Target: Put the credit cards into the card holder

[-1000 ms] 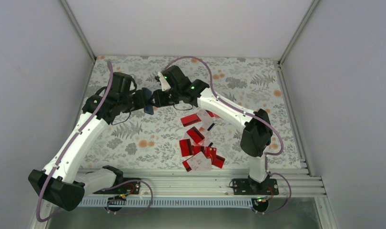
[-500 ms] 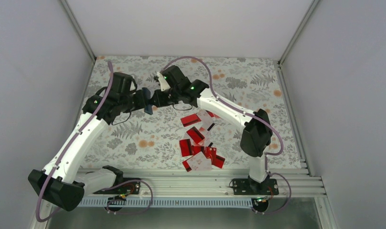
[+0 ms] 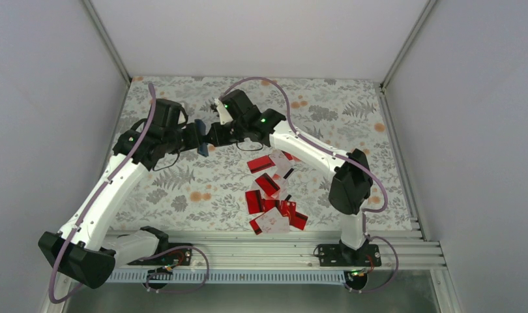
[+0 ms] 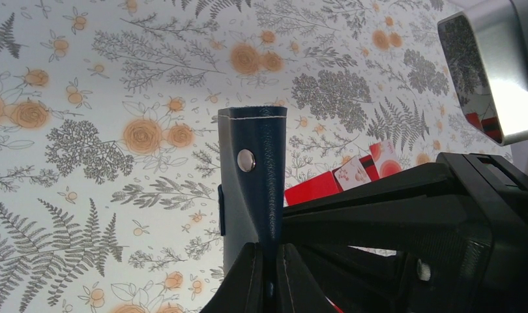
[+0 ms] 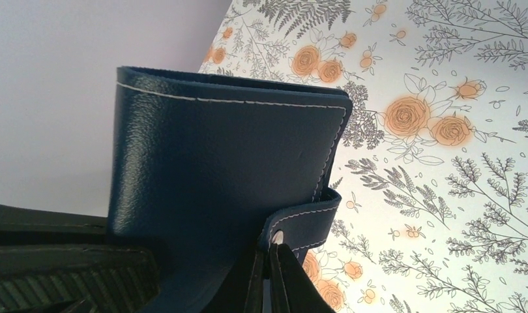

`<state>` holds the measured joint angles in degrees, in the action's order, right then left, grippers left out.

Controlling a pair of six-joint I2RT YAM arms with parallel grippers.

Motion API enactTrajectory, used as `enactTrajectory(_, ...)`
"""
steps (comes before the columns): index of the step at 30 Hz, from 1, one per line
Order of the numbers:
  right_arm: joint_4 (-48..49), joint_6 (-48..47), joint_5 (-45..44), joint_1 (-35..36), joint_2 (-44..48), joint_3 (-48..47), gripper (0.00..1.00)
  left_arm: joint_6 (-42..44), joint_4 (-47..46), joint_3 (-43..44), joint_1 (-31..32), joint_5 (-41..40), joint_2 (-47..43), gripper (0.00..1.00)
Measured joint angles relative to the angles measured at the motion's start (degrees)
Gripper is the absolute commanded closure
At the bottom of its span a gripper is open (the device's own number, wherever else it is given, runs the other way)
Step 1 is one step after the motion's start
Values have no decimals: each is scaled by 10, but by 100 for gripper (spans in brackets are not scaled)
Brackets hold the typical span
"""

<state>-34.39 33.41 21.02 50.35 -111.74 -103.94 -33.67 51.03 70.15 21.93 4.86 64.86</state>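
Observation:
The navy-blue card holder (image 3: pixel 201 138) is held in the air over the far left part of the table, between both grippers. My left gripper (image 4: pixel 269 257) is shut on its lower edge; the wallet (image 4: pixel 255 176) stands upright with its pale snap showing. My right gripper (image 5: pixel 268 255) is shut on the wallet's snap strap (image 5: pixel 300 225); the closed wallet body (image 5: pixel 216 176) fills that view. In the top view my left gripper (image 3: pixel 195 140) and right gripper (image 3: pixel 209 138) meet at the wallet. The credit cards (image 3: pixel 271 195), mostly red, lie scattered near the table's front centre.
The floral tablecloth (image 3: pixel 313 111) covers the table. White walls enclose it on three sides. A metal rail (image 3: pixel 274 251) runs along the near edge by the arm bases. Some red and white cards (image 4: pixel 352 176) show behind the wallet in the left wrist view.
My right gripper has closed on the wallet. The left arm and the cards have not visibly moved.

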Motion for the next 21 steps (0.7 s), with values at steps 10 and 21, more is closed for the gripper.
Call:
enactTrajectory(10,-1,-9,-68,-3,32,73,96,0,6,11,5,-3,-6,98)
enactTrajectory(21,-25,-28,-104,-37,48,183,68,1,-12,9,7,3,-34,98)
